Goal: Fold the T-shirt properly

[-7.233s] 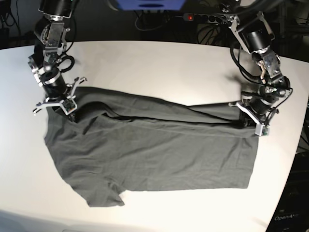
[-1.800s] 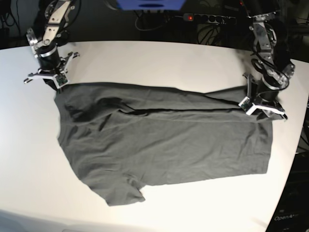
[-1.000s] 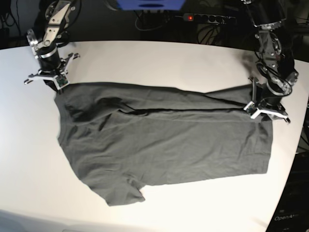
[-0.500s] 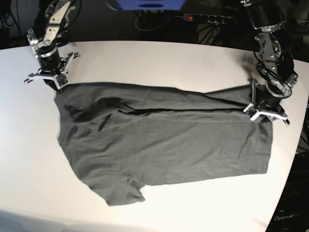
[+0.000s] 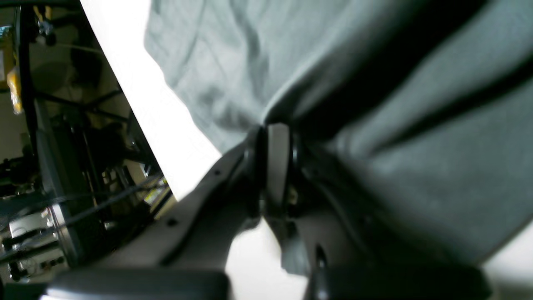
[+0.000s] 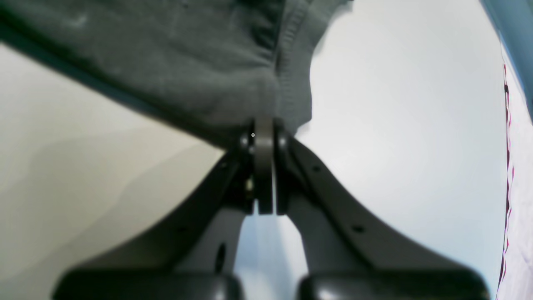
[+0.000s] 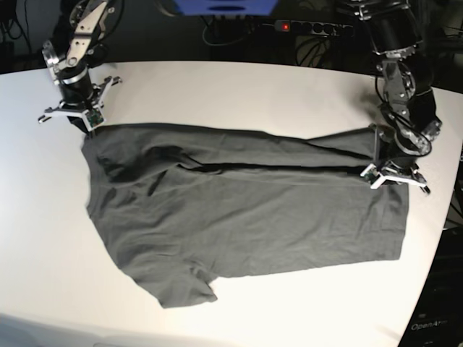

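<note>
The dark grey T-shirt [image 7: 239, 210] lies spread and wrinkled across the white table [image 7: 239, 94], with a long fold line running along its upper part. My right gripper [image 7: 78, 123] stands at the shirt's top left corner, and the right wrist view shows it [image 6: 263, 129] shut on the ribbed edge of the T-shirt [image 6: 187, 62]. My left gripper [image 7: 394, 177] is at the shirt's right edge by the fold. In the left wrist view it [image 5: 277, 133] is shut, pinching the T-shirt [image 5: 416, 146].
A black power strip [image 7: 315, 27] with a red light and loose cables lie beyond the table's far edge. A blue object [image 7: 224, 6] sits at the top centre. The table's curved right edge runs just past my left arm.
My left gripper has closed on the shirt's right edge and risen. The right gripper and the shirt have shifted.
</note>
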